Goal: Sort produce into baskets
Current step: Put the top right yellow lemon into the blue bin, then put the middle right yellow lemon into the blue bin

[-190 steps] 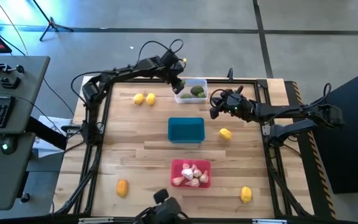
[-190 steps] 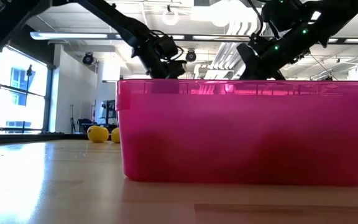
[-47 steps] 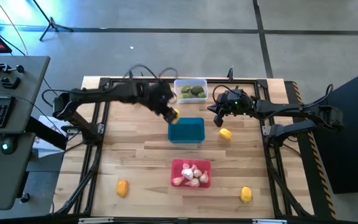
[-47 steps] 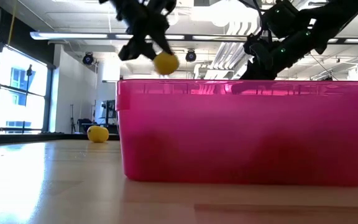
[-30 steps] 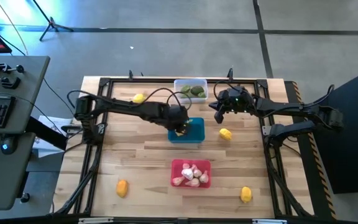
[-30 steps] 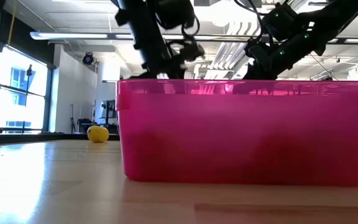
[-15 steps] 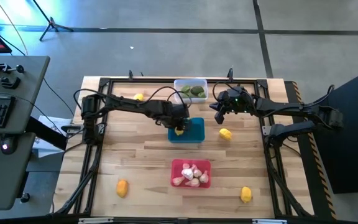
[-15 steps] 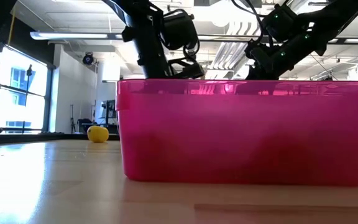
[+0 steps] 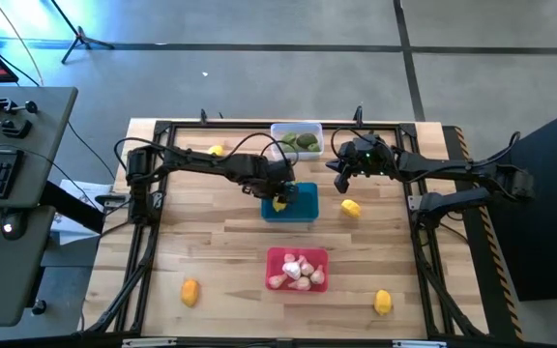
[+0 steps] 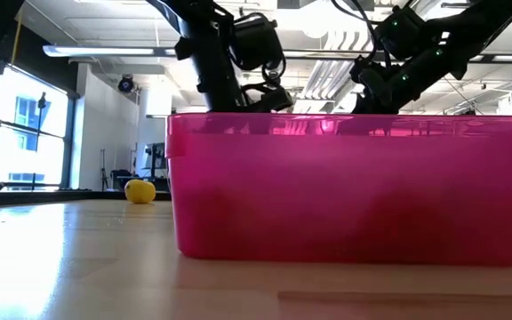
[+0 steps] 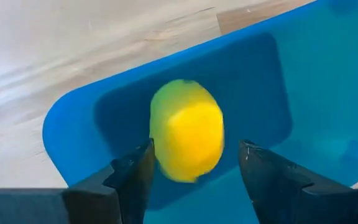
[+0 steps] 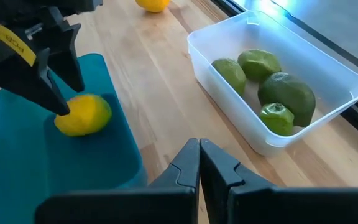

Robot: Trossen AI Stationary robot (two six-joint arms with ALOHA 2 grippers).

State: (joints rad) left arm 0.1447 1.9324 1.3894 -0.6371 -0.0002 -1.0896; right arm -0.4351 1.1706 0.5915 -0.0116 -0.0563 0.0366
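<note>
Left tool (image 9: 279, 196) sits over the teal basket (image 9: 301, 204), fingers spread, yellow fruit (image 11: 188, 138) between them inside the basket and no longer clamped. Right tool (image 9: 337, 177) hovers just beside the teal basket, fingers pressed together, empty. Clear basket (image 12: 272, 81) behind the teal one holds green pieces (image 12: 283, 93); red basket (image 9: 297, 270) in front holds garlic bulbs (image 9: 296, 272).
</note>
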